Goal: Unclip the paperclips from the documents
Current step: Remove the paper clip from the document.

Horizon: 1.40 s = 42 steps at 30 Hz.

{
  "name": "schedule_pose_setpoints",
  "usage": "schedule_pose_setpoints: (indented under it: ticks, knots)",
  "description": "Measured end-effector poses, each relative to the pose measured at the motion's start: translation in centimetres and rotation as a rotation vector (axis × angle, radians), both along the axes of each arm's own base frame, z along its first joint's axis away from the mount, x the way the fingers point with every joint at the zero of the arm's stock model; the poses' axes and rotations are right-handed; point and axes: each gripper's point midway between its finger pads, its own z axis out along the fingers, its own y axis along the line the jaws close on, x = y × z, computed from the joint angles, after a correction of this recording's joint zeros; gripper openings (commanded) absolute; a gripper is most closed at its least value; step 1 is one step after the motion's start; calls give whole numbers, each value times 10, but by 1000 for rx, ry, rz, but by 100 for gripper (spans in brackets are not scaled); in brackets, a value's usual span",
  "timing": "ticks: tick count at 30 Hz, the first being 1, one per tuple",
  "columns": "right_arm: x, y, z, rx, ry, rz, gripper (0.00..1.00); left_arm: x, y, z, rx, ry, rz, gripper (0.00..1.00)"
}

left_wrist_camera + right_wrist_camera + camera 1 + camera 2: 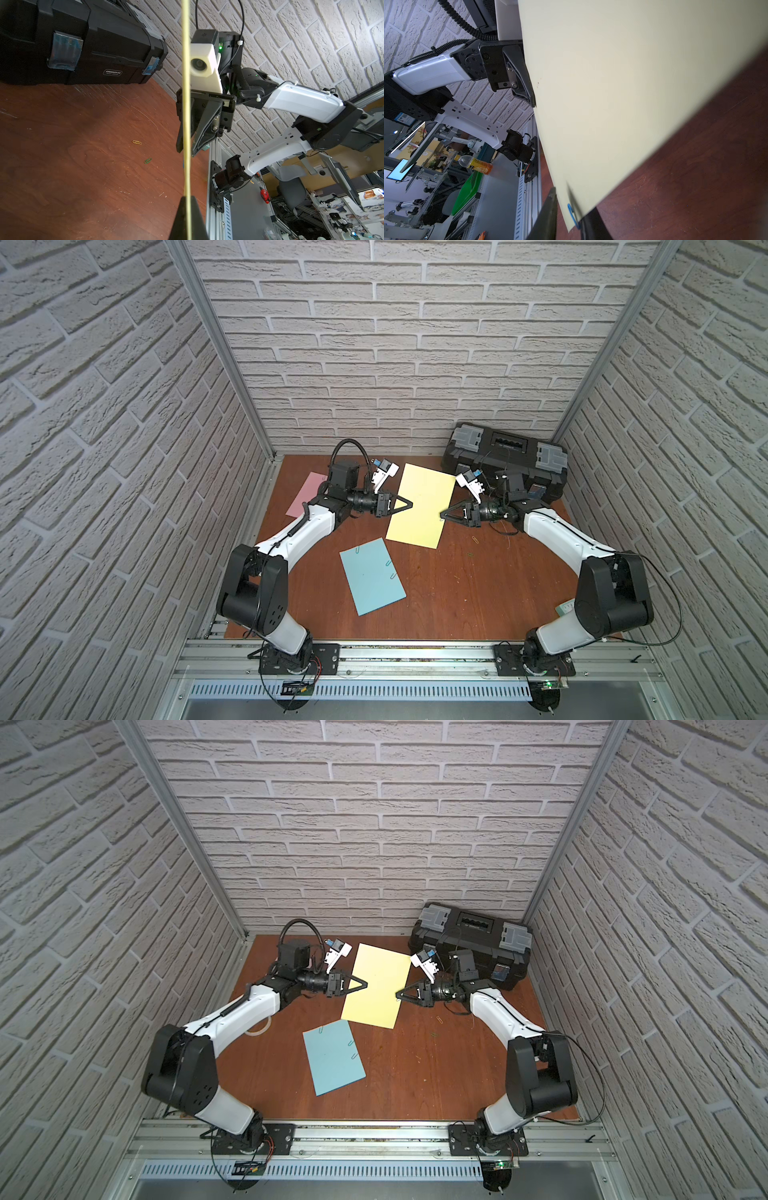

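L arm: we see it reach from front rail (415, 649) toward mid-tabletop, wrist level; left gripper (410, 504) pinched shut on yellow sheet (422, 506), left edge.
R arm: mirrors it; right gripper (443, 514) fingers slightly apart, straddling sheet's right edge at blue paperclip (572, 212).
Sheet: held off tabletop (457, 593), nr back edge.
Loose: orange clip (137, 142), green clip (148, 160) on tabletop by R arm.

Top view, centre: yellow sheet (422, 506), paperclip on its right edge. Below it: light blue sheet (372, 576), paperclips on its edges. Left: pink sheet (303, 495).

Table (457, 593): reddish-brown wood grain. Toolbox (505, 456): black, grey latches. Walls (395, 344): white brick pattern.

Wrist views: blue paperclip (572, 212), orange paperclip (137, 142), green paperclip (148, 160).
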Motion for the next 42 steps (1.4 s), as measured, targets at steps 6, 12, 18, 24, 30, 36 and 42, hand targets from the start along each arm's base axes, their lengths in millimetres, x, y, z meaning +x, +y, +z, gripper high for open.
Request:
schedule_pose_setpoints:
  ticks: [6,12,18,24,30,36,42]
  knots:
    - [-2,1,1,9,0,10,22,2,3,-1,2,-4,7,0]
    - [-7,1,0,13,23,25,24,3,3,-1,3,-5,10,0]
    - [-10,1,-4,10,40,33,22,4,4,-1,4,-5,15,0]
    - [-11,1,-10,5,60,35,12,5,4,-1,5,-6,17,0]
    - [-10,1,-9,7,63,32,18,4,4,-1,5,-10,16,0]
    - [-7,2,-6,17,61,29,20,3,5,0,5,-11,16,0]
    - [-7,2,-5,21,64,27,10,3,5,0,6,-10,16,0]
